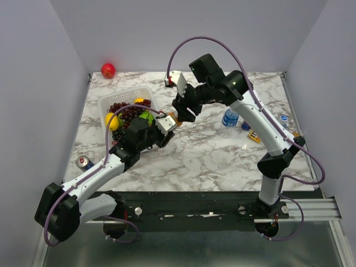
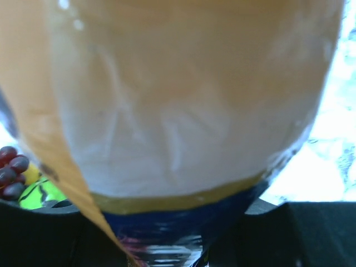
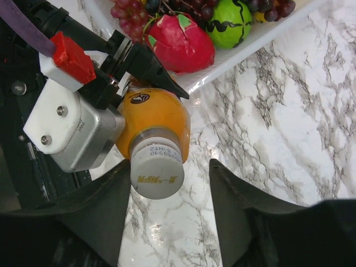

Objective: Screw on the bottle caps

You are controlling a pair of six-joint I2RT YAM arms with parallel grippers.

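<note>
Left end effector: was clamped around the orange drink bottle, just beside the fruit basket.
White cap: sat on that bottle's neck.
Right end effector: was spread open, one finger on either side of the cap.
Clear bottle: rested on the marble surface, well apart.

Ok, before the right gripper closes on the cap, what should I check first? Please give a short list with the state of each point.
1. Left gripper holds the orange bottle: ok, shut on it.
2. White cap sits on the bottle's neck: ok.
3. Right gripper open around the cap: ok.
4. Cap centred between its fingers: not ok, it lies close to one finger.
5. Cap threaded straight: cannot tell.
6. Fruit basket apart from the right gripper: ok.
</note>
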